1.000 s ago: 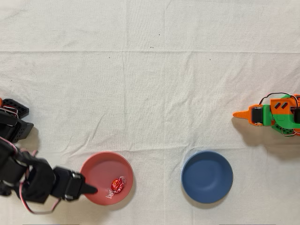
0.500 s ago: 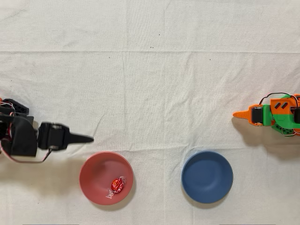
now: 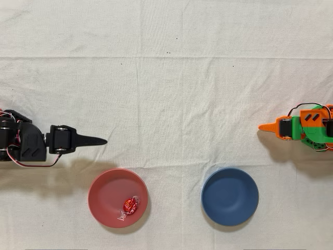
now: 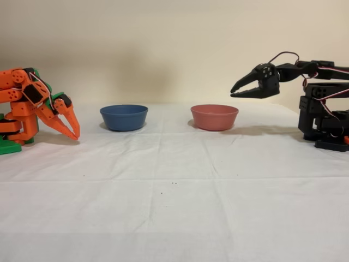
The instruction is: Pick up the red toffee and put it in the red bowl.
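Observation:
The red toffee [image 3: 129, 205] lies inside the red bowl [image 3: 106, 191], toward its lower right in the overhead view. From the side, the red bowl [image 4: 214, 118] hides the toffee behind its wall. My black gripper [image 3: 100, 141] is shut and holds nothing. It sits just above and left of the bowl in the overhead view, pointing right. In the fixed view the gripper [image 4: 234, 91] hovers well above table height, to the right of the bowl and apart from it.
A dark blue bowl [image 3: 230, 196] stands to the right of the red one on the white cloth [image 3: 166, 94]. The idle orange arm [image 3: 302, 127] rests at the right edge of the overhead view. My arm's base [image 4: 327, 123] stands at the right in the fixed view.
My gripper has pulled back from the red bowl's left rim, come down a little and swung away to point across the cloth. The toffee has stayed put in the bowl.

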